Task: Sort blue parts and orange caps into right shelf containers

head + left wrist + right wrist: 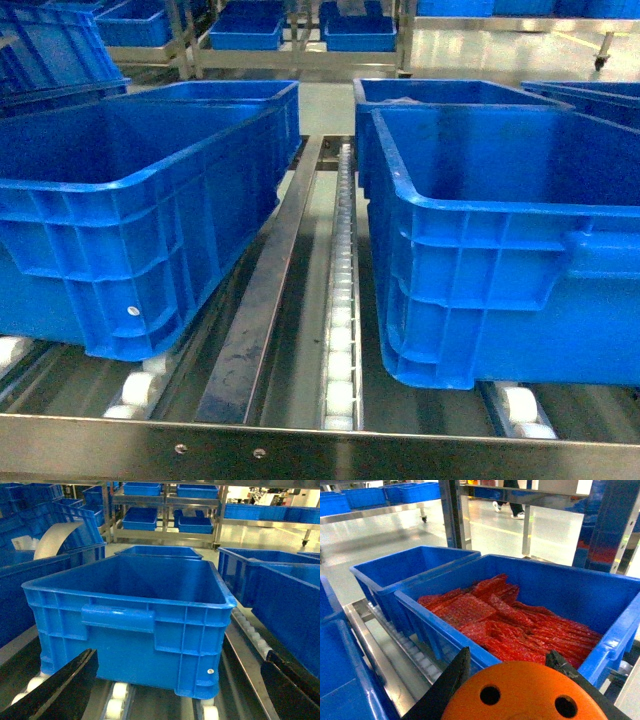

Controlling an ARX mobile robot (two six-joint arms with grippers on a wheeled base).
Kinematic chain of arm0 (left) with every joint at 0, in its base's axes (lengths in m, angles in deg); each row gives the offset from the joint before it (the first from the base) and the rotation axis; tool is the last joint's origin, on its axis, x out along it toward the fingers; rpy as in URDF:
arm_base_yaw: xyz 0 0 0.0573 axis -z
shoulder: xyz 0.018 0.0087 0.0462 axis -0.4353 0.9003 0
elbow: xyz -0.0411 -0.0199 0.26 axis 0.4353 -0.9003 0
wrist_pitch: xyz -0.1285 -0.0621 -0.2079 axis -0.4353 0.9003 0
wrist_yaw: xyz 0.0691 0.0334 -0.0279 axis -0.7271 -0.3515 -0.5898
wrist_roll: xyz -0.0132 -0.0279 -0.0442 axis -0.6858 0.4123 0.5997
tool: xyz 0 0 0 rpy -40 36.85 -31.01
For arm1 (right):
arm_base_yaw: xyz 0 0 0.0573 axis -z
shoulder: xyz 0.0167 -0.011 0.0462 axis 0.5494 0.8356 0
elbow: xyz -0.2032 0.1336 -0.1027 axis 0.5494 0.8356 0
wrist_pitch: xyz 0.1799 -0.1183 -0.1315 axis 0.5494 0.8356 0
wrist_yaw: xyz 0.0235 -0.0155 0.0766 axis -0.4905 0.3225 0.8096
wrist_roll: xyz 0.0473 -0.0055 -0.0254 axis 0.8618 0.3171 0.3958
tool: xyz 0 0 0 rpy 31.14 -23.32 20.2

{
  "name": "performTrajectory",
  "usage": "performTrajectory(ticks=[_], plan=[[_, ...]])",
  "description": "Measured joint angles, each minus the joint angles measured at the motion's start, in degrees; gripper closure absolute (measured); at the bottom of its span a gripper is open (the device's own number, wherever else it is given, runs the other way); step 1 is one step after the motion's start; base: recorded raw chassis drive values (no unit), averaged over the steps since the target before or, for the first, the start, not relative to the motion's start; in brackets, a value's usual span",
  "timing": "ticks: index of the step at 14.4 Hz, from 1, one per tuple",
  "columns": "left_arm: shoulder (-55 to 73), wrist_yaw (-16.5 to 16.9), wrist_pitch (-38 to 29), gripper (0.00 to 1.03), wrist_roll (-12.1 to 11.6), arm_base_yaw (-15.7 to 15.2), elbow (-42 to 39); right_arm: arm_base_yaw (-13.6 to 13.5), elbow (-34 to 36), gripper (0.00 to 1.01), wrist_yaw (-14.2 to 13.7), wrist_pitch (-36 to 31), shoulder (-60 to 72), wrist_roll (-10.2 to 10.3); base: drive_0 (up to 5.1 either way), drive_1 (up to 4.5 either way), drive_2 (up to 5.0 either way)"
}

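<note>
Right wrist view: right end effector [512, 680] clamped on orange cap [525, 692]; centre over blue crate [600, 597] before release. Left end effector [165, 700] apart, empty.

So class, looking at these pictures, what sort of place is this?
Probably a factory or warehouse floor: big blue crates sit on a metal roller rack, with more shelving of crates behind.

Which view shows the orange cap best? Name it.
Right wrist view: the orange cap fills the bottom edge, holed top visible, between the right gripper's black fingers. Head and left wrist views show no cap.
</note>
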Motion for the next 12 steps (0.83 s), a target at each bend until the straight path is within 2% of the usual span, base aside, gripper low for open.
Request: performTrajectory(ticks=[3, 6, 9, 10, 11, 12], plan=[[0.0, 0.0, 0.0, 0.05, 0.0, 0.0, 0.0, -0.4, -1.0, 0.61, 0.4, 0.0, 1.7, 0.0, 0.0, 0.00, 0.0], [0.0, 0.0, 0.0, 0.05, 0.0, 0.0, 0.0, -2.7, -4.2, 0.61, 1.9, -0.4, 5.3, 0.1, 0.0, 0.00, 0.0], [0.0, 0.0, 0.0, 0.05, 0.0, 0.0, 0.0, -6.8, -8.0, 0.61, 3.1, -1.2, 9.6, 0.4, 0.0, 0.00, 0.0], [0.0, 0.0, 0.0, 0.05, 0.0, 0.0, 0.0, -10.2, -10.5, 0.61, 4.2, -1.9, 12.8, 0.7, 0.0, 0.00, 0.0], [0.0, 0.0, 0.0, 0.05, 0.0, 0.0, 0.0, -11.3, -11.3, 0.61, 4.7, -1.9, 13.8, 0.8, 0.0, 0.00, 0.0], [0.0, 0.0, 0.0, 0.05, 0.0, 0.0, 0.0, -13.9, -14.0, 0.61, 6.1, -2.6, 17.2, 1.5, 0.0, 0.00, 0.0]])
